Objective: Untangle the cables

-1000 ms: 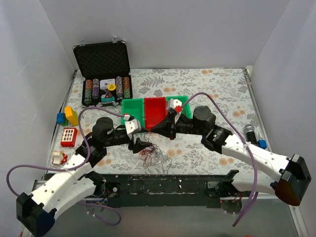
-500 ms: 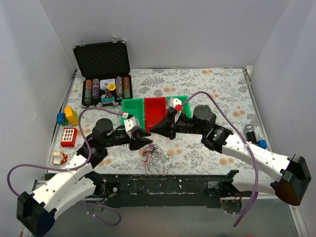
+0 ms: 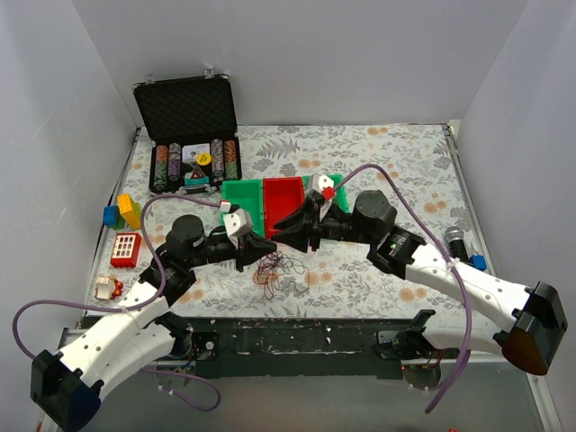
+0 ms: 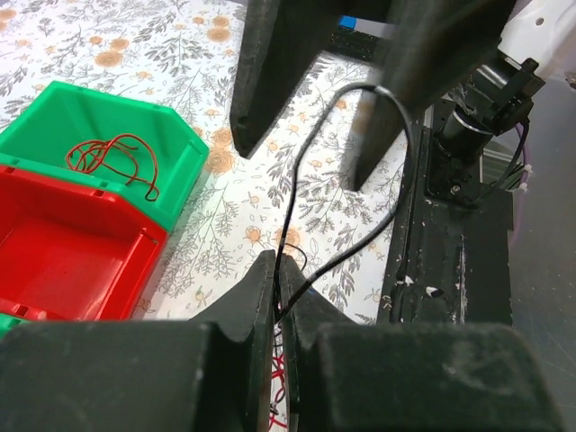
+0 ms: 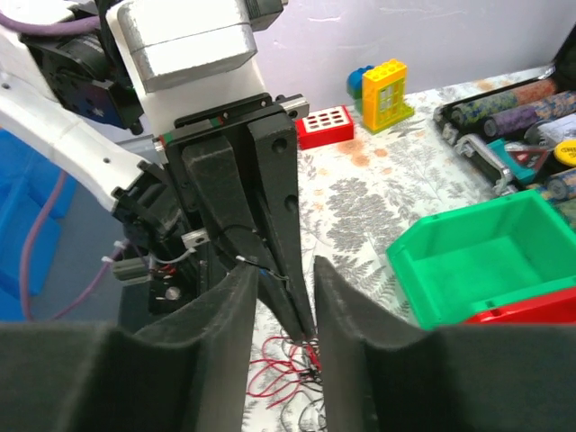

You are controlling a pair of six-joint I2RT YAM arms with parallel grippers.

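Observation:
The cables (image 3: pixel 280 269) lie as a small red and black tangle on the flowered cloth between the two grippers. My left gripper (image 4: pixel 277 263) is shut on a thin black cable (image 4: pixel 297 211), which arcs up and over one finger of the right gripper (image 4: pixel 301 166). My right gripper (image 5: pixel 286 268) is open and just above the left gripper's fingertips (image 5: pixel 308 331); the black cable's end rests on its left finger (image 5: pixel 243 270). Red loops of the tangle (image 5: pixel 286 373) hang just below. A separate red cable (image 4: pixel 112 162) lies coiled in a green bin (image 4: pixel 184 148).
A red bin (image 3: pixel 282 202) sits between green bins (image 3: pixel 239 200) right behind the grippers. An open case of poker chips (image 3: pixel 187 135) stands at the back left. Toy blocks (image 3: pixel 123 211) and a red piece (image 3: pixel 126 249) lie at the left, and a dark cylinder (image 3: pixel 456 241) at the right.
The left gripper has closed on the black cable. The right gripper has opened. The tangle has shifted a little away from the table's near edge.

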